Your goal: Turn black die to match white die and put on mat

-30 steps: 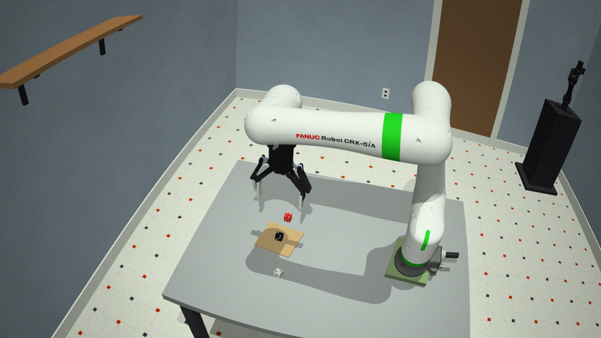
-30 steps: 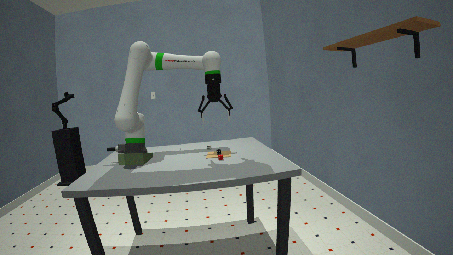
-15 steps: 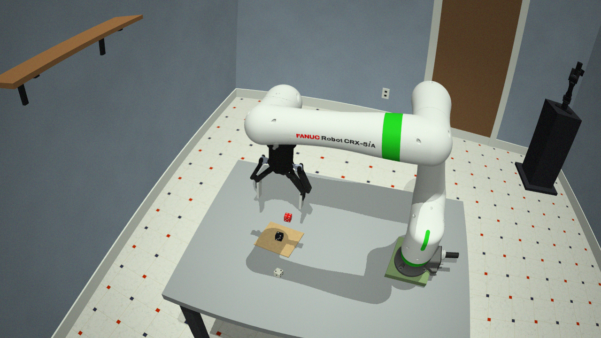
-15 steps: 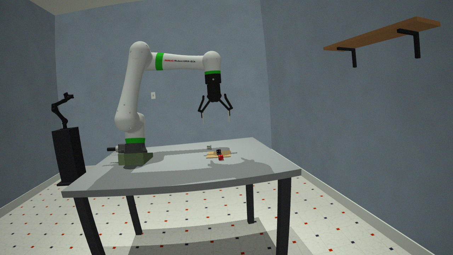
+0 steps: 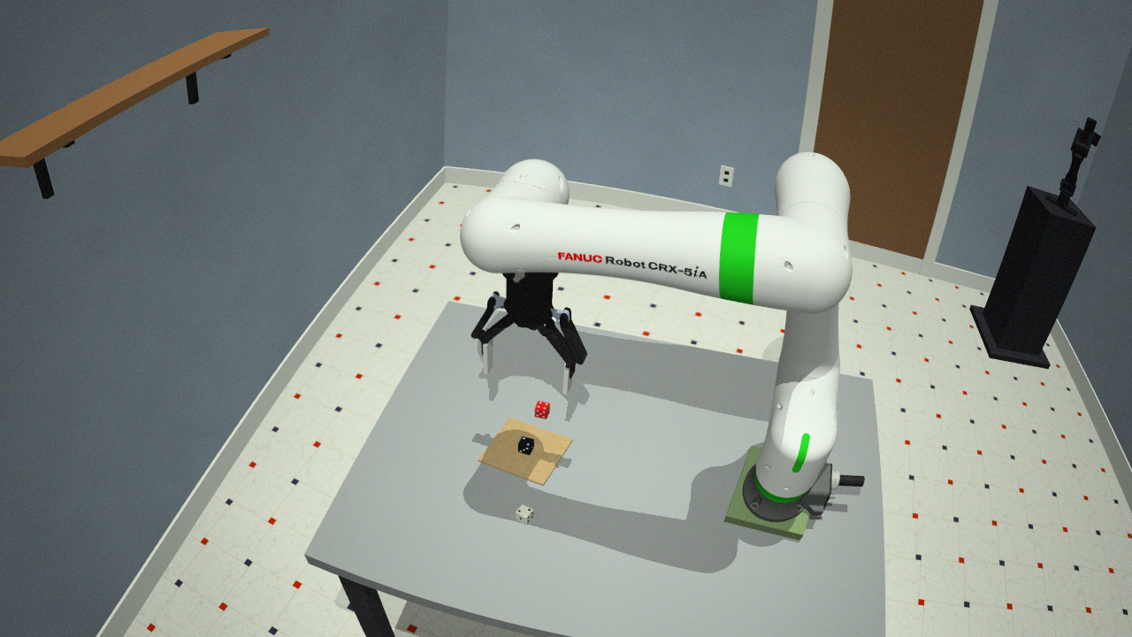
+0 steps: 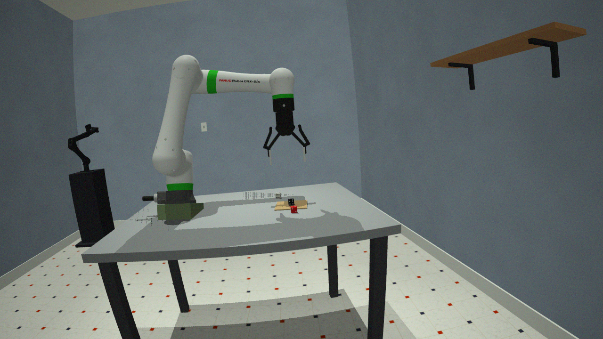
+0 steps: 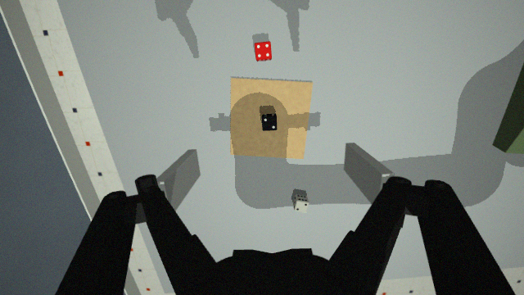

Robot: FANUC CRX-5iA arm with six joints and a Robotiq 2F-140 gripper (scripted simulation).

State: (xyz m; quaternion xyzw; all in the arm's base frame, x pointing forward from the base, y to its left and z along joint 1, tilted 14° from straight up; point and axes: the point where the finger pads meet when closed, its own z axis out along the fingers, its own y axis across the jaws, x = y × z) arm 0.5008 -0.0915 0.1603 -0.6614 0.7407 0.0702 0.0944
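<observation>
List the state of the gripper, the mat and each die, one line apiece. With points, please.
Gripper (image 5: pixel 527 381) (image 6: pixel 287 162) (image 7: pixel 270 159): open, raised above the table, holding nothing.
Mat (image 5: pixel 545 472) (image 6: pixel 280 206) (image 7: pixel 246 143): lying flat, partly shaded.
Black die (image 5: pixel 525 445) (image 6: pixel 290 201) (image 7: pixel 269 122): flat, fully on the mat, two on top.
White die (image 5: pixel 523 514) (image 6: pixel 278 196) (image 7: pixel 301 206): flat, off the mat, two on top.
Red die (image 5: pixel 542 409) (image 6: pixel 293 209) (image 7: pixel 263 51): flat, off the mat, four on top.
</observation>
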